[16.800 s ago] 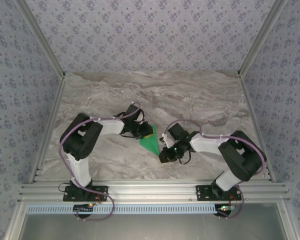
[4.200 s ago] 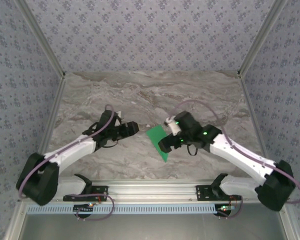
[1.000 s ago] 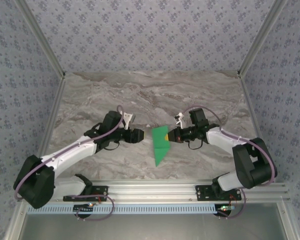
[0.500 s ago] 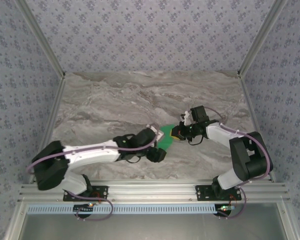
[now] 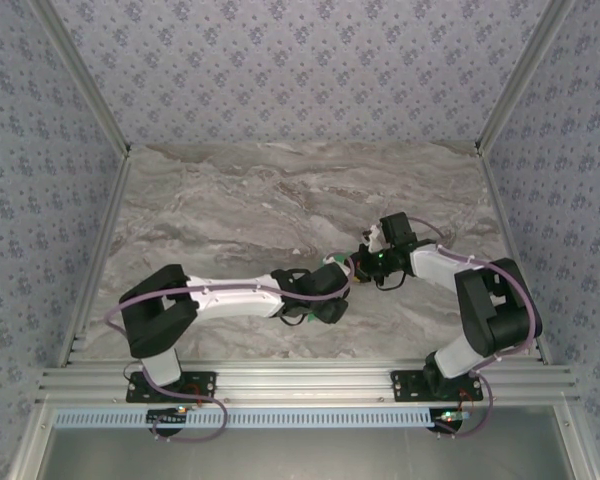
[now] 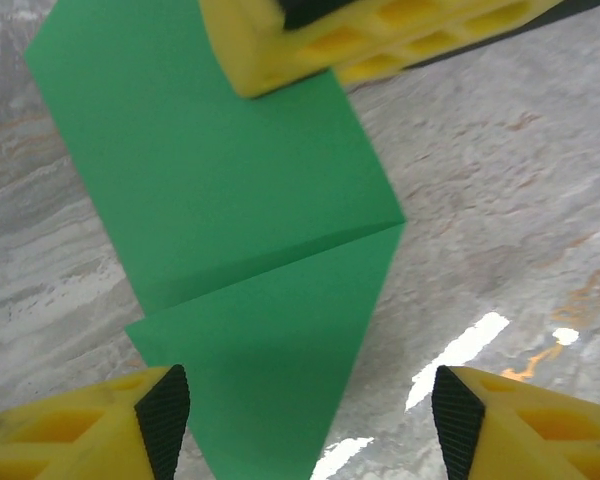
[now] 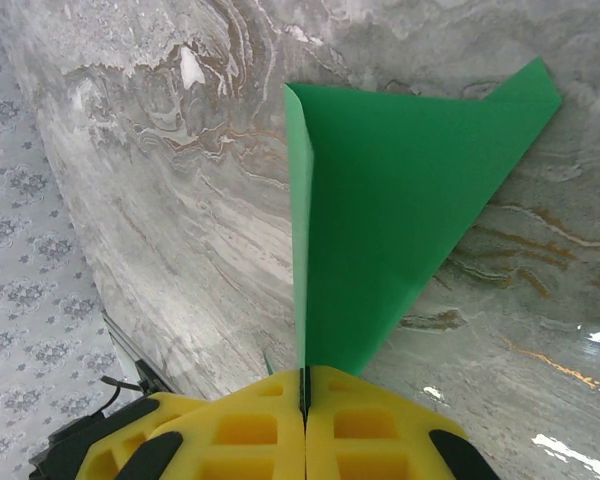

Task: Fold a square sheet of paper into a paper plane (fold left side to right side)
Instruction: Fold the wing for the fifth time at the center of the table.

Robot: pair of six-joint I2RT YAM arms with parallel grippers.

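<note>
A grey, veined marble worktop [image 5: 280, 200] spreads across the middle of the frame, with white patches of glare [image 6: 460, 350] from the light above. Walls [image 5: 300, 60] papered in a pale blue-grey flower print close it in at the back, left and right. Metal posts [image 5: 85, 85] slant up the upper corners, and a ribbed metal rail [image 5: 300, 380] runs along the bottom.

The top external view looks down from high behind the arm bases [image 5: 170, 385] at the bottom edge, covering the whole tabletop [image 5: 230, 190] and walls [image 5: 300, 70]. The left wrist view faces almost straight down, very close over the green paper [image 6: 230, 200]. The right wrist view looks low along it. All three share that paper.
</note>
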